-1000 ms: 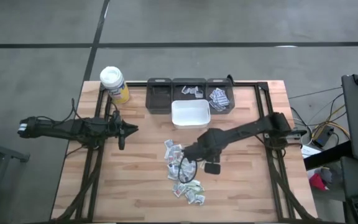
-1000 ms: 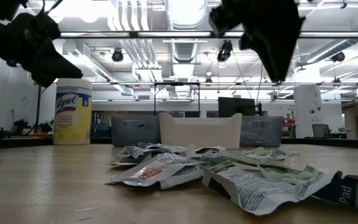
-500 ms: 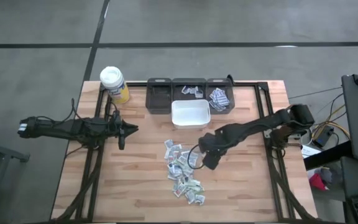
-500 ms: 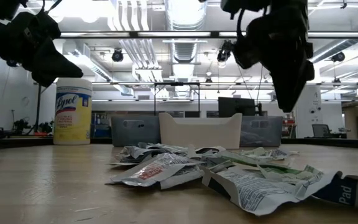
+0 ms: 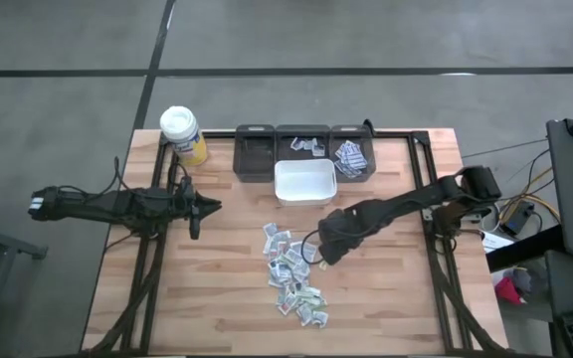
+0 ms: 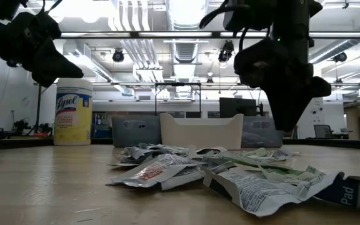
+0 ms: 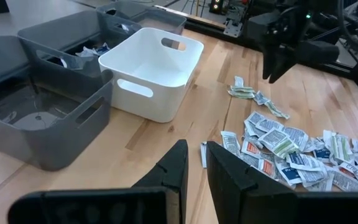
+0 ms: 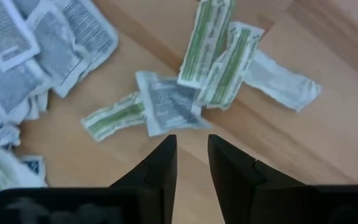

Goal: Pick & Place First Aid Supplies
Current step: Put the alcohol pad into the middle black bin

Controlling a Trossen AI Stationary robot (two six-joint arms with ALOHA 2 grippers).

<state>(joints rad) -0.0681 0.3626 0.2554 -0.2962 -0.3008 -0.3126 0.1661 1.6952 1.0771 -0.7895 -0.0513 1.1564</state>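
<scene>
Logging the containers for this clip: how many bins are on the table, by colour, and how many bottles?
Grey bins: 3
White bin: 1
Bottle: 1
Total: 5

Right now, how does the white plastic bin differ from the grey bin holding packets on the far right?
The white plastic bin is opaque white; the right-hand grey plastic bin is translucent dark grey. The white bin looks empty; the grey bin holds several small paper packets. The white bin stands nearer the loose packet pile, in front of the row; the grey bin stands in the back row. Both are open-topped, upright and rectangular.
</scene>
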